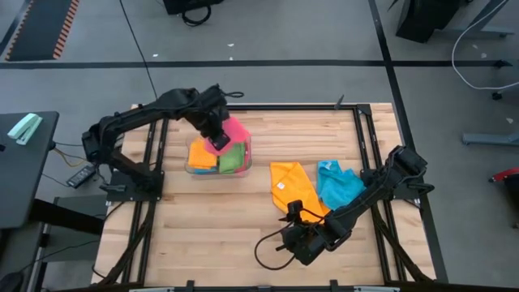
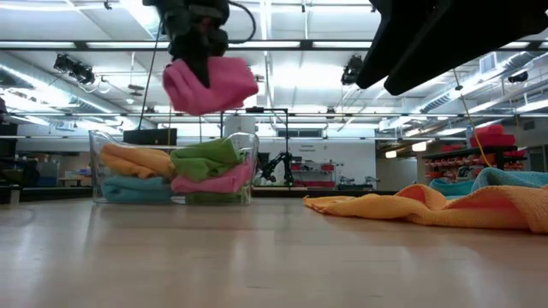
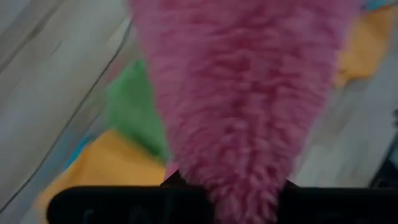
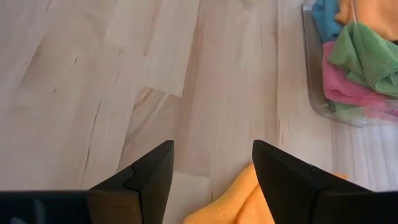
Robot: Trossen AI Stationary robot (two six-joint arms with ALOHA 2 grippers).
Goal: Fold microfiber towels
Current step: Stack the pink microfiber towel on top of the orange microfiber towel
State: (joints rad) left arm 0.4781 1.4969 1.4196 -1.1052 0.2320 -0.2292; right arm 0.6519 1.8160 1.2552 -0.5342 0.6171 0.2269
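One pink towel (image 2: 210, 84) hung bunched in the left gripper's (image 1: 217, 139) clenched jaws above the bin (image 2: 248, 158); it might slip. Right gripper (image 4: 211, 165) waited released near the orange towel (image 1: 293, 188).

Robotics lab or industrial workshop space. Grey concrete floor (image 1: 284, 32) with dark taped lines and an orange-black hazard-striped mat (image 1: 40, 28) at one corner. Light wooden butcher-block table (image 1: 243, 235) sits in a black metal frame (image 1: 369, 138), arms bolted to it, loose black cables (image 1: 268, 247) across the top. Low view: open ceiling with long fluorescent strip lights (image 2: 342, 44), exposed ducts and beams, shelving and other equipment at the far wall. Black desk (image 1: 24, 178) beside the rig.
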